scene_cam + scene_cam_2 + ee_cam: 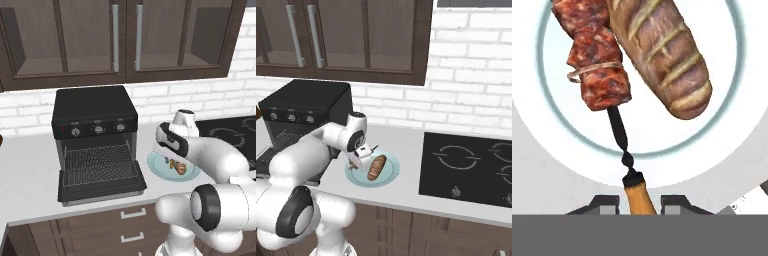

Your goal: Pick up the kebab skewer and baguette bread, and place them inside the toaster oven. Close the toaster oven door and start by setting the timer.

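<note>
Now, the scene by parts:
Gripper: the gripper [640, 204] is low over the plate [732, 105], its two finger tips [607, 205] closed in on the wooden handle of the kebab skewer [597, 75]; the handle sits between them at 6 o'clock in the hand view.
Kebab skewer: lies on the plate with its red-brown meat chunks toward 11 o'clock in the hand view and a dark twisted shaft running down to the handle; whether it has left the plate cannot be told.
Baguette bread: the baguette bread [376, 167] lies on the same plate just beside the skewer, at its 3 o'clock in the hand view, scored crust up.
Plate: pale blue-rimmed, on the counter [30, 165] between oven and cooktop [471, 167].
Toaster oven: the toaster oven [95, 107] stands at 9 o'clock of the plate in the left base view, wire rack [100, 164] showing.
Toaster oven door: the toaster oven door [102, 190] is dropped open, flat toward the counter's front edge.
Knobs: three silver knobs [98, 129] in a row above the opening.
</note>
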